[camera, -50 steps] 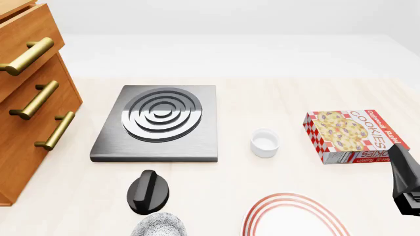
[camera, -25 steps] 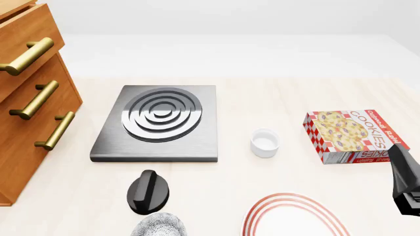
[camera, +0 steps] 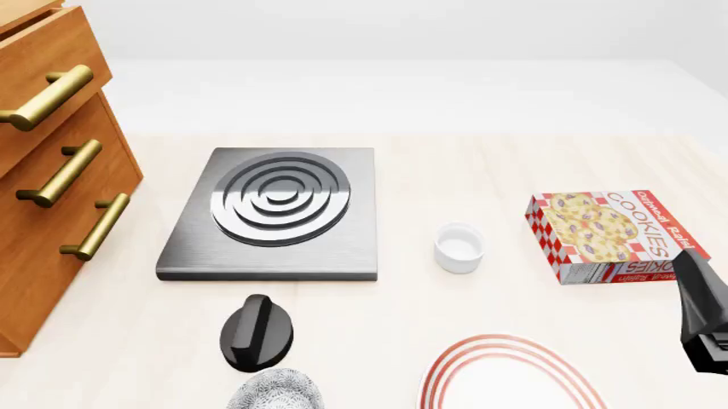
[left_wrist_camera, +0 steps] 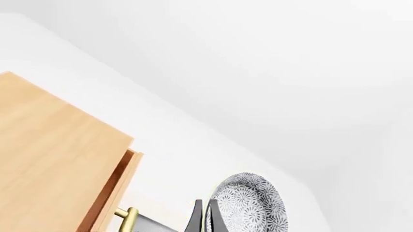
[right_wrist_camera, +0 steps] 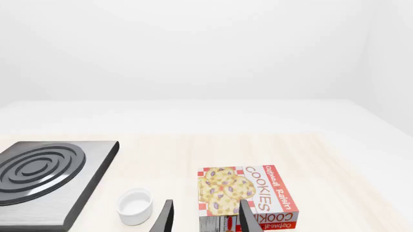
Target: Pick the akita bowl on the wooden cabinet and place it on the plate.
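Note:
The akita bowl (left_wrist_camera: pixel 253 205) shows its speckled outside in the left wrist view, tipped on edge right against the fingers of my left gripper (left_wrist_camera: pixel 205 220), which is shut on its rim. In the front view the same bowl (camera: pixel 273 392) sits at the bottom edge, just under the black left gripper (camera: pixel 259 332). The wooden cabinet (camera: pixel 46 170) stands at the left. The red-ringed plate (camera: pixel 500 345) lies at the bottom edge, right of the bowl. My right gripper (right_wrist_camera: pixel 206 223) hangs open and empty near the table's right side (camera: pixel 705 324).
A grey square burner (camera: pixel 279 213) with metal rings lies mid-table. A small white cup (camera: pixel 459 247) stands right of it. A cookies box (camera: pixel 615 234) lies at the right, just ahead of the right gripper. Brass handles (camera: pixel 68 175) stick out from the cabinet.

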